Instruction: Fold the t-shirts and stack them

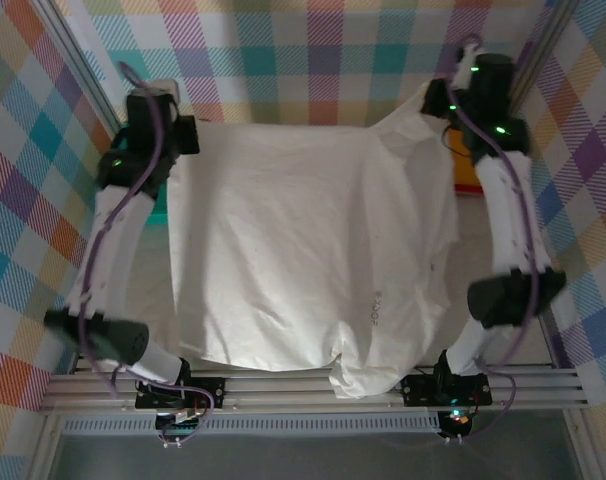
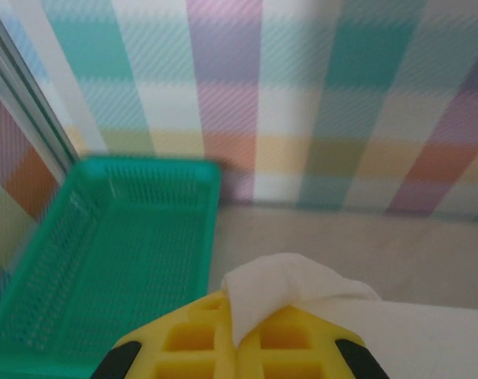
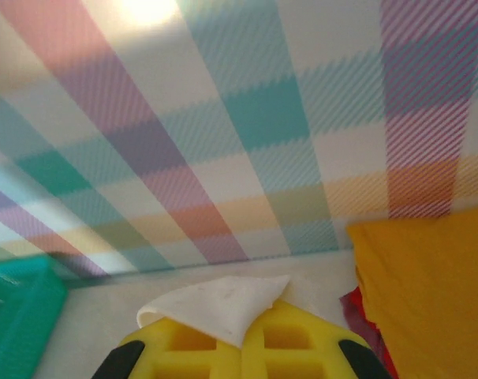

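Far left, one teal mesh basket point(image 2: 121, 253) sits just to the left of the left gripper point(image 2: 240, 335), against the plaid wall point(image 2: 302, 103). That gripper is pinched tight on a far corner of the white t-shirt point(image 2: 290, 283), and a fold of cloth pokes up between its yellow fingers point(image 2: 184, 335).

From above, the one white t-shirt point(image 1: 303, 260) is stretched flat between the two grippers. It runs back from them across the table point(image 1: 483, 250) toward the arm bases, and its near hem hangs over the rail.

On to the right gripper point(image 3: 243, 347): it too is closed on a white corner, a wrinkled flap caught in its yellow jaws.

Just to the right of this gripper lie two more shirts. One mustard-yellow t-shirt point(image 3: 428, 292) is on top, and one red t-shirt point(image 3: 365, 328) peeks out from under its left edge.

That makes three t-shirts, two grippers and one basket.
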